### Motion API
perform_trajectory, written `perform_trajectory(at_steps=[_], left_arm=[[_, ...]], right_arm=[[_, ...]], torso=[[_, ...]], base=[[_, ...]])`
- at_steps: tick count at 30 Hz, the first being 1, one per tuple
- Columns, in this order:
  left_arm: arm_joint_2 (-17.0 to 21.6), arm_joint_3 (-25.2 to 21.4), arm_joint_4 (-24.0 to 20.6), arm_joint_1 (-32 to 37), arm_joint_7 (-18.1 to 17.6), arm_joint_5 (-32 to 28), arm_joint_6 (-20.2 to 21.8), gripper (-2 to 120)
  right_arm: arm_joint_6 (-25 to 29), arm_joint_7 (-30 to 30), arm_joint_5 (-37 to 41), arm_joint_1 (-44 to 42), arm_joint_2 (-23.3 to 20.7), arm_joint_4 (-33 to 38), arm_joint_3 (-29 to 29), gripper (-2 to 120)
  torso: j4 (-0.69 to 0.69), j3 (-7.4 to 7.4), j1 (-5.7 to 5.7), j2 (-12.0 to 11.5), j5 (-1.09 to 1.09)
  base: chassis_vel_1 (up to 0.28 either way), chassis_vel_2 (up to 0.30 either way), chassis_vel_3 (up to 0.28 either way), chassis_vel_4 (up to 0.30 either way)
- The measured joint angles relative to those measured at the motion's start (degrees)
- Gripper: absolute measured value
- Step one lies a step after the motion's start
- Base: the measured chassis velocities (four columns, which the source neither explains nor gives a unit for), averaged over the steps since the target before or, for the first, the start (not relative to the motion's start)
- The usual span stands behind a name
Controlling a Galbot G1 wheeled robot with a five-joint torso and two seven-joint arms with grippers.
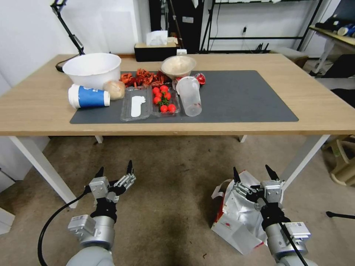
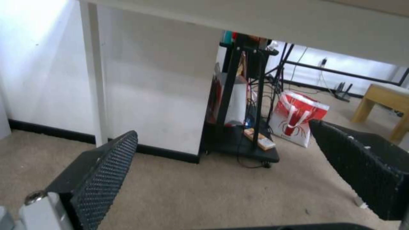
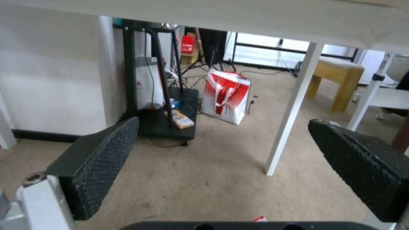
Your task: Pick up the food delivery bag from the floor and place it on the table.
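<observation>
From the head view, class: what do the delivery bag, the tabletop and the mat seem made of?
Food delivery bag: apparently white paper, with crinkled, shiny, foil-like lining. Table: light wood or wood-look laminate, faint grain. Mat: dark grey, matte, possibly felt or rubber.

Bag point(image 1: 236, 218) on floor point(image 1: 170, 207), before table point(image 1: 321, 111), right side.

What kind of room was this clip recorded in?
Probably an office or lab set up for testing: worn carpet, a wood table laid with food props, and black metal shelving and stands with loose cables by the wall.
</observation>
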Motion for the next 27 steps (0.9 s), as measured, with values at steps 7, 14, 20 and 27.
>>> perform_trajectory(at_steps=[7, 14, 20, 27], left_arm=[[0.0, 0.1, 0.2, -0.1, 0.0, 0.1, -0.2, 100], [0.1, 0.1, 0.5, -0.2, 0.1, 0.0, -0.2, 100], [0.1, 0.2, 0.5, -0.3, 0.1, 0.0, -0.2, 100], [0.1, 0.1, 0.6, -0.2, 0.1, 0.0, -0.2, 100]], right_arm=[[0.0, 0.0, -0.1, 0.2, 0.0, -0.2, 0.0, 100], [0.0, 0.1, -0.2, 0.4, 0.0, -0.5, 0.0, 100], [0.0, 0.1, -0.2, 0.4, 0.0, -0.6, 0.0, 100], [0.0, 0.1, -0.2, 0.4, 0.0, -0.7, 0.0, 100]], torso=[[0.00, -1.01, -0.62, -1.6, 0.00], [0.00, -2.01, -1.18, -3.2, 0.00], [0.00, -2.96, -1.75, -4.7, 0.00], [0.00, -3.91, -2.24, -6.2, 0.00]], base=[[0.000, 0.000, 0.000, 0.000], [0.000, 0.000, 0.000, 0.000], [0.000, 0.000, 0.000, 0.000], [0.000, 0.000, 0.000, 0.000]])
